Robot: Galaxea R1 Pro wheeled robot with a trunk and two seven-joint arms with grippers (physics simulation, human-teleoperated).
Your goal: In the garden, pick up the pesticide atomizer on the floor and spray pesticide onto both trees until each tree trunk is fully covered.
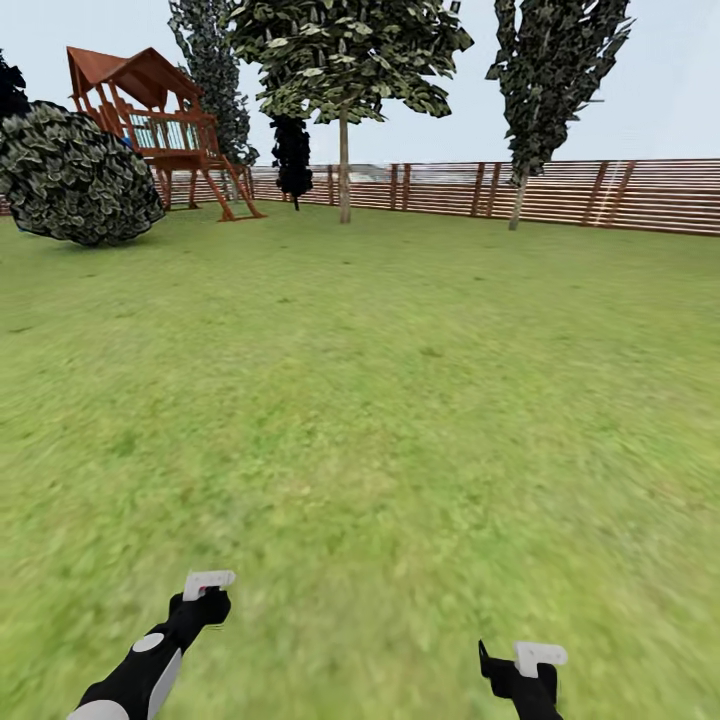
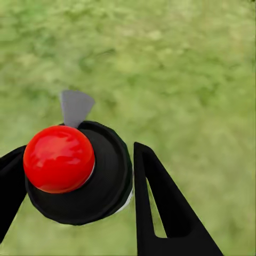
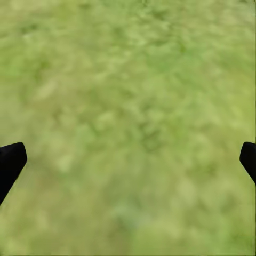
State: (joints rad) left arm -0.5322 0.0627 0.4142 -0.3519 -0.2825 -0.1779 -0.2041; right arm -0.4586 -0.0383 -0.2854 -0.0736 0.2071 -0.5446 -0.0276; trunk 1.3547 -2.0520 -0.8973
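Fingers point(image 2: 160, 213) of the left gripper point(image 2: 80, 154) are closing from both sides on a round dark body with a shiny red ball on its top and a pale grey tab sticking out past the fingertips. Judging from the grey tab and the dark body, this is the pesticide atomizer point(image 2: 101, 181) seen from one end, so it is sitting right between the jaws and is no longer lying on the floor point(image 2: 181, 64). The jaws of the right gripper point(image 3: 128, 160) are standing spread wide, with nothing between them and only grass beyond.

Going outward in the head view, the left gripper point(image 1: 205, 592) and the right gripper point(image 1: 525, 665) are hanging low over the lawn, well apart from each other. Far ahead of both, the wooden fence point(image 1: 560, 190) is closing the garden, with a red playhouse point(image 1: 150, 110) and a dark round bush point(image 1: 75, 175) toward the left gripper's side. The thin-stemmed trees point(image 1: 343, 170) standing near the fence are probably the ones to spray.

The risks from here are these. The bottle is sitting a little off-centre, nearer to one finger, so a fast turn of the base may be making it slip or rotate in the grip. If it rotates, the nozzle may be pointing away from a trunk when the spraying begins. Also, one of the other trees could be taken for a target by mistake.
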